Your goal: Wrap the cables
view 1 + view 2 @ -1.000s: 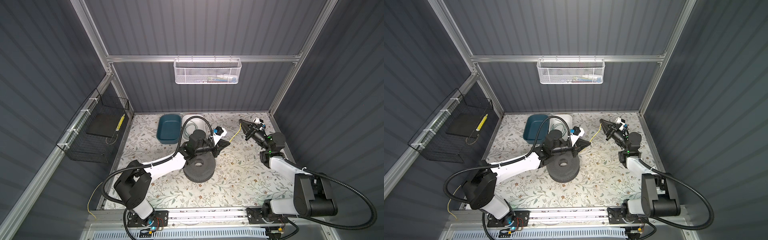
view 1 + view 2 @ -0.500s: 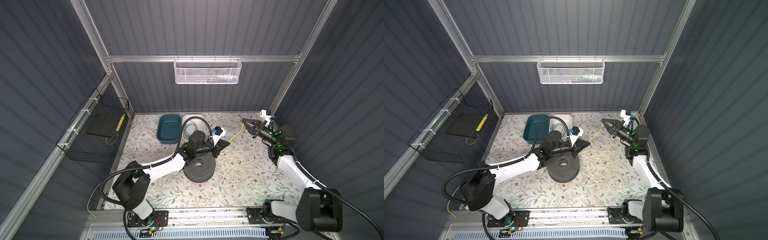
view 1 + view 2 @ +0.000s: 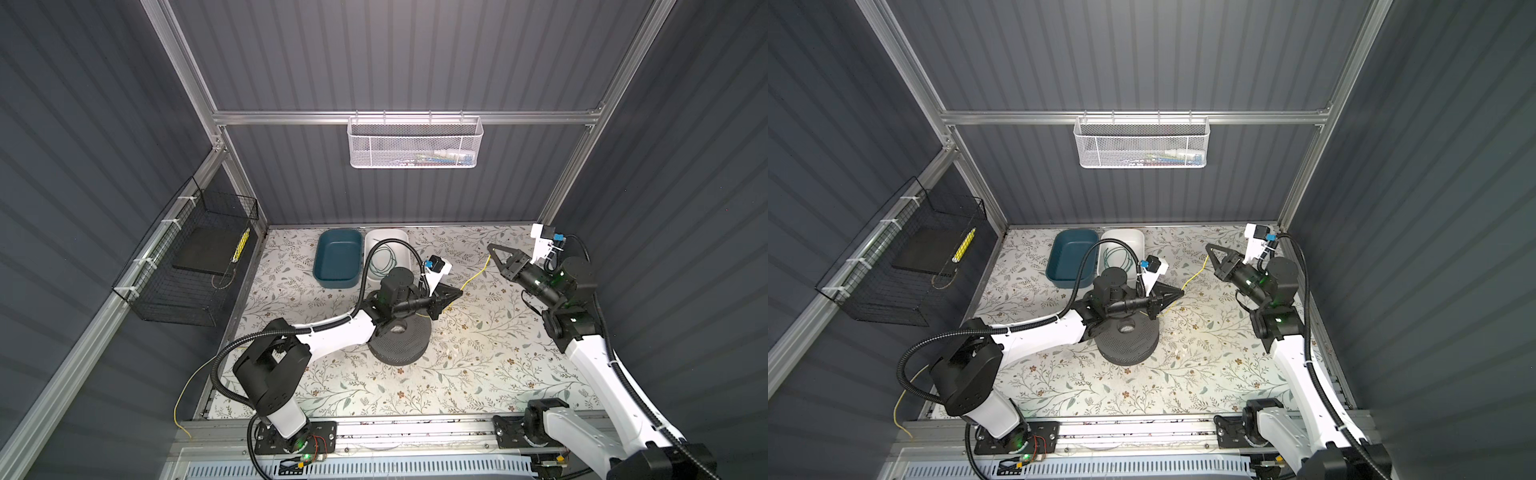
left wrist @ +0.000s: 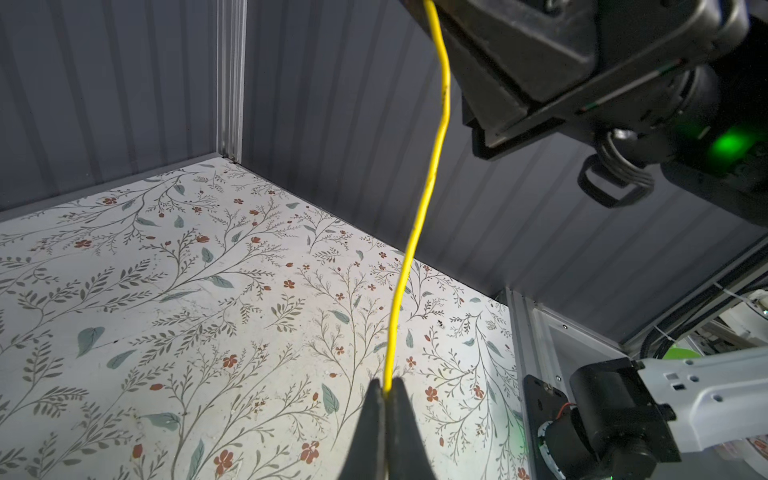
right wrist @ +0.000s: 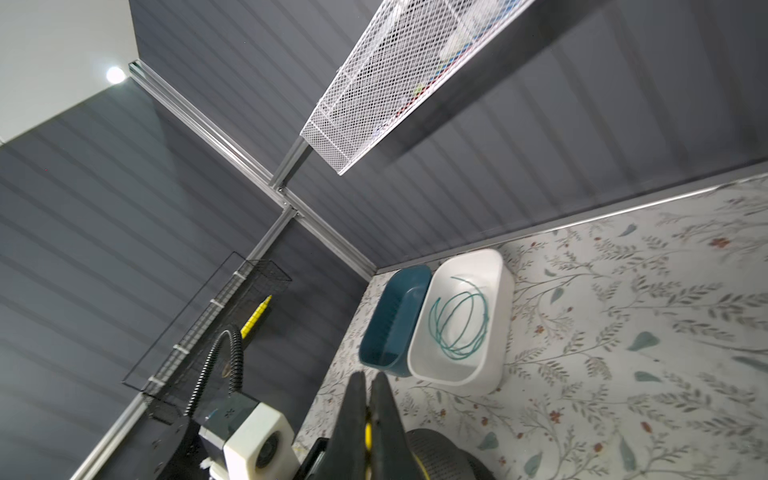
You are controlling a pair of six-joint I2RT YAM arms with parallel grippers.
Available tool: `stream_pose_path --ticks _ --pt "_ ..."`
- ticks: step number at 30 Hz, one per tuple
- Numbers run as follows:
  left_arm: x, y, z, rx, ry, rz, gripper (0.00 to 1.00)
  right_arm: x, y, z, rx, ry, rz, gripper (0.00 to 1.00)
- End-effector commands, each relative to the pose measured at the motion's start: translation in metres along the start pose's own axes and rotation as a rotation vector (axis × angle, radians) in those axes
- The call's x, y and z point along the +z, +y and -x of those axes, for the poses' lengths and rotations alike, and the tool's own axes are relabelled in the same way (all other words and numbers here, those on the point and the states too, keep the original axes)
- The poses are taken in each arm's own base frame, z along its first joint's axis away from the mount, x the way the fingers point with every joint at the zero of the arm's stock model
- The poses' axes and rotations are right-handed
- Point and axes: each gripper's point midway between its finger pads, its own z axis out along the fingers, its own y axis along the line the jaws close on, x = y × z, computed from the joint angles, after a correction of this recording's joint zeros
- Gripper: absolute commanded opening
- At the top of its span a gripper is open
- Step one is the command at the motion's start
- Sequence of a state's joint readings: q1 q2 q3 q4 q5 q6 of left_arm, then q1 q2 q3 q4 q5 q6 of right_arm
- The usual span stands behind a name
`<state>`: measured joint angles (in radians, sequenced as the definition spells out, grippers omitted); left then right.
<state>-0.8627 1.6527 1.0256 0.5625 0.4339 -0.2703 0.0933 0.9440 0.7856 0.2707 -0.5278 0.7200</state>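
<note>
Black perforated drum [image 3: 401,338] is sitting mid-table. White bin [image 5: 500,316] is lying behind the drum, holding the coiled green cable [image 5: 457,324]. Left gripper [image 3: 459,292], just right of the drum, and right gripper [image 3: 491,248], farther right and behind, are both pinching the yellow cable [image 3: 476,274], which is stretching between them.

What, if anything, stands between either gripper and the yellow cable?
Nothing visible. The left gripper and the right gripper are both shut on the yellow cable. The span between them hangs free above the table, away from the white bin.
</note>
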Motion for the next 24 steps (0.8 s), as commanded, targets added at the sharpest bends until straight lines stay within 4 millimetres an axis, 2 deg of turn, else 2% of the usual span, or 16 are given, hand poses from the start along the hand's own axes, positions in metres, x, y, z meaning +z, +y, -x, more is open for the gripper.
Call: stream_pose_path --ticks 1,11,14,15,16,18,21,24 --pt "-0.001 0.015 -0.035 -0.095 0.101 0.053 0.00 -0.014 0.007 0.036 -0.216 -0.160 -0.089 0.00" --pt "0.000 0.022 -0.034 -0.114 0.124 0.099 0.00 -0.018 -0.002 0.024 -0.291 -0.184 -0.164 0.00" --pt "-0.002 0.020 -0.031 -0.106 0.121 0.097 0.00 -0.021 0.000 0.022 -0.281 -0.175 -0.158 0.06" --pt "-0.002 0.019 -0.031 -0.103 0.122 0.094 0.00 -0.022 0.003 0.022 -0.268 -0.175 -0.150 0.14" --pt "-0.002 0.017 -0.029 -0.099 0.121 0.086 0.00 -0.023 0.004 0.022 -0.254 -0.171 -0.146 0.33" --pt "-0.002 0.015 -0.022 -0.086 0.110 0.079 0.00 -0.025 0.007 0.019 -0.235 -0.156 -0.133 0.51" --pt "-0.002 0.014 -0.014 -0.058 0.098 0.080 0.00 -0.035 0.002 0.014 -0.186 -0.159 -0.169 0.67" --pt "-0.001 0.017 -0.008 -0.032 0.103 0.096 0.00 -0.046 -0.007 0.005 -0.127 -0.155 -0.210 0.76"
